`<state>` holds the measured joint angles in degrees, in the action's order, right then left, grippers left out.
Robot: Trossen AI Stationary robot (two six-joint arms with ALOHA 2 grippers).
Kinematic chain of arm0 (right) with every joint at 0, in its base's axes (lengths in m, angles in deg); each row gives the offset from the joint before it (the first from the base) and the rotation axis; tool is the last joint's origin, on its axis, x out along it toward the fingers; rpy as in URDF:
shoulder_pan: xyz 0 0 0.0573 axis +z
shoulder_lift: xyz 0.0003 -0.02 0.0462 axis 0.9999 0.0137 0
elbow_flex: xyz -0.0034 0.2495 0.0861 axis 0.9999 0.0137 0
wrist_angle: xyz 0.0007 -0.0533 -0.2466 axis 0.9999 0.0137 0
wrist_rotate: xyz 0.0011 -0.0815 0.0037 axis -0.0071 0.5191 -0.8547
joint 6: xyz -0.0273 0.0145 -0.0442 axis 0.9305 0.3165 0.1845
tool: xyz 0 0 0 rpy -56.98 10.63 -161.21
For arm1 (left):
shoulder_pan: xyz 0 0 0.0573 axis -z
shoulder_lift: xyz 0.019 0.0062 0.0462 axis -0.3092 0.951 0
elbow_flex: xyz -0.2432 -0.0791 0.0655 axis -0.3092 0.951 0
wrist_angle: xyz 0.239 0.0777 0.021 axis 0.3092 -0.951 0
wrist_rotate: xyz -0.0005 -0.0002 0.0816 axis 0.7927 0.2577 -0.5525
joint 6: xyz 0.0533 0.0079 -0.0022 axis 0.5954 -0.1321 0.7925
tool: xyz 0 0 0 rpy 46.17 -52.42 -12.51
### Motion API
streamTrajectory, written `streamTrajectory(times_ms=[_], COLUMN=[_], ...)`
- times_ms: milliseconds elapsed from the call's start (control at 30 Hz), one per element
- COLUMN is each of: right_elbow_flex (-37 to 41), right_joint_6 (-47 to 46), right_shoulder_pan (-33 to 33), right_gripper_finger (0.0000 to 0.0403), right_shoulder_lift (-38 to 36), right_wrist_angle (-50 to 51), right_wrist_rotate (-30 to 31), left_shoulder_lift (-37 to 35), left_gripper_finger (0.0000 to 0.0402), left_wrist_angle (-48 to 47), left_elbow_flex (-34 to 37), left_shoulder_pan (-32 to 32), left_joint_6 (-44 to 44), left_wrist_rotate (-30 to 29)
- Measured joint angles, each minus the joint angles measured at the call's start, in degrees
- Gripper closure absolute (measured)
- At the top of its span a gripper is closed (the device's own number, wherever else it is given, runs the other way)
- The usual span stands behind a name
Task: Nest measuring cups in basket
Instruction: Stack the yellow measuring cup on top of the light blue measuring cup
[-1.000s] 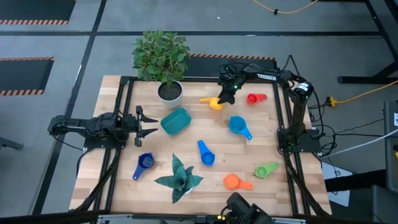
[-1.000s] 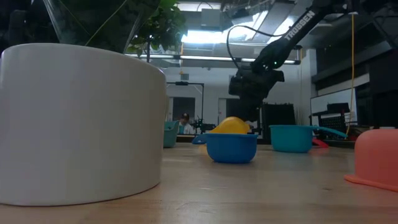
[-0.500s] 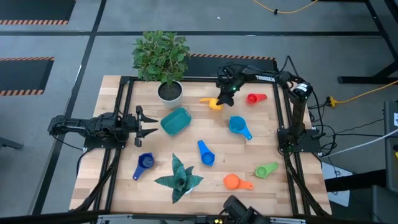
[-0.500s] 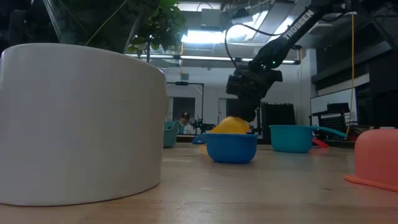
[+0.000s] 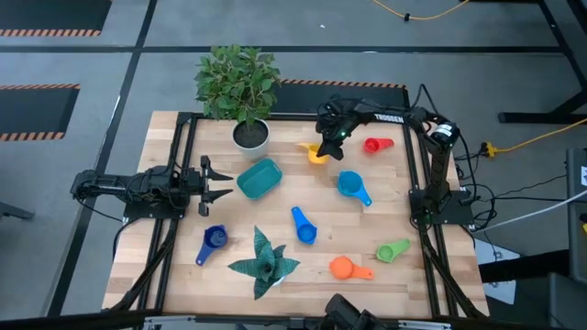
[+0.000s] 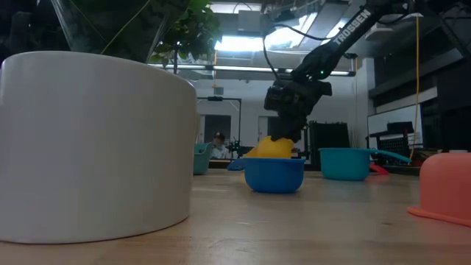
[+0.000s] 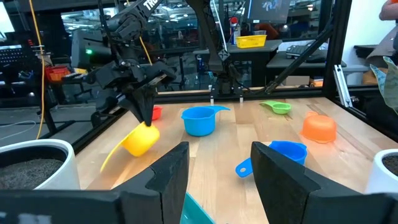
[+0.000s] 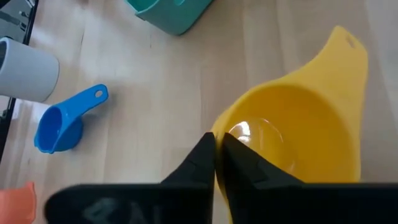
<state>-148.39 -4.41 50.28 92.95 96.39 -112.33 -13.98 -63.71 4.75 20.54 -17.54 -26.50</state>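
Table (image 5: 275, 275) from above. Basket (image 5: 259, 178) lies left of centre, at 10 o'clock. Left gripper (image 5: 223, 182), jaws well apart and empty, waits at the basket's 9 o'clock. Right gripper (image 5: 323, 147), at 12 o'clock, has its jaws pinched on the yellow cup's (image 5: 315, 153) rim, the cup tilted.

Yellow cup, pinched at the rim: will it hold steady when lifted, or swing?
The yellow cup looks like thin rigid plastic, so probably light and stiff. The right pincer grips only one edge of the rim, and the cup already hangs tilted, so it may pivot. Its glossy surface could slip.
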Motion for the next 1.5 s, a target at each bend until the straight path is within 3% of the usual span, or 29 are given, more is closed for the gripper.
streamTrajectory(times_ms=[400, 633, 900, 1100, 1500], right_elbow_flex=[0.00, 0.03, 0.02, 0.02, 0.02], right_joint_6=[0.48, 6.13, 7.76, 9.22, 11.20], right_shoulder_pan=[1.55, 4.32, 9.25, 13.98, 24.68], right_gripper_finger=[0.0391, 0.0390, 0.0389, 0.0388, 0.0387], right_shoulder_lift=[-0.12, -4.43, -12.59, -17.49, -23.14], right_wrist_angle=[2.50, 10.26, 15.73, 18.09, 23.14], right_wrist_rotate=[0.58, 12.21, 16.67, 21.99, 29.66], left_shoulder_lift=[0.01, 0.00, 0.02, 0.02, 0.00], left_gripper_finger=[0.0235, 0.0235, 0.0235, 0.0235, 0.0235], left_wrist_angle=[0.01, 0.01, 1.57, 8.32, 15.63], left_elbow_flex=[-0.01, -0.01, 0.01, 0.01, -0.01], left_shoulder_pan=[0.00, 0.01, 0.02, 0.00, 0.02], left_joint_6=[-0.01, -0.01, -0.39, -0.51, -0.05], left_wrist_rotate=[0.00, 0.01, 0.56, 0.62, 0.47])
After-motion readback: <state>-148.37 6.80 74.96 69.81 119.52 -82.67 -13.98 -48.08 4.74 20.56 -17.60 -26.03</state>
